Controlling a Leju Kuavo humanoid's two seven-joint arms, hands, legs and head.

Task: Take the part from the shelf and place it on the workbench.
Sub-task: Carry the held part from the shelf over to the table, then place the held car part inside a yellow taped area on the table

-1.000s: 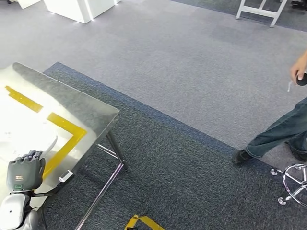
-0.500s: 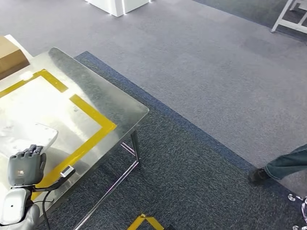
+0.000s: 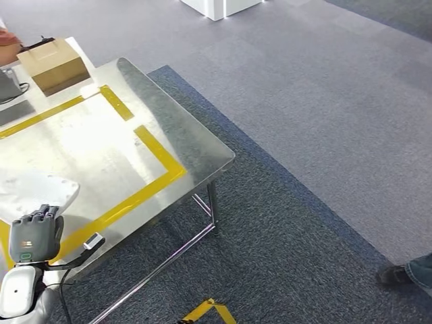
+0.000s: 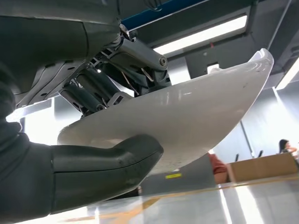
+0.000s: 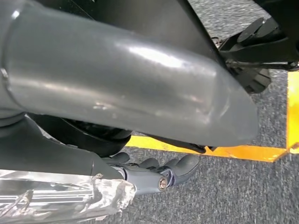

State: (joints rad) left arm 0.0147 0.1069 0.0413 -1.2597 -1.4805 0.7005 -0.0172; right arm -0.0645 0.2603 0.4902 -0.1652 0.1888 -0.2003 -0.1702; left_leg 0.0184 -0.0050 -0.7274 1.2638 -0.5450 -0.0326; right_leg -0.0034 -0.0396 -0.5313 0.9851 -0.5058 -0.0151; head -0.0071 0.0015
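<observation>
The left hand (image 3: 34,236) sits low at the near edge of the tabletop (image 3: 168,128), back of the hand facing up, and grips the part (image 3: 36,192): in the left wrist view the thick grey thumb (image 4: 105,163) presses under the shell while the darker fingers (image 4: 95,88) lie over its upper face. The part (image 4: 183,116) is a smooth, glossy white shell, thin and gently curved, tapering to a rounded tip, held over the tabletop just beyond the hand. The right hand (image 5: 159,175) hangs down over the carpet (image 5: 218,191) with its fingers curled in and nothing in them. The tabletop is brushed, reflective metal with a rounded corner, marked with a rectangle of yellow tape (image 3: 158,152) and set on slim chrome legs. A plain cardboard box (image 3: 53,64) sits at its far side. Around it lies dark, coarse carpet (image 3: 285,250), bordered by lighter grey.
</observation>
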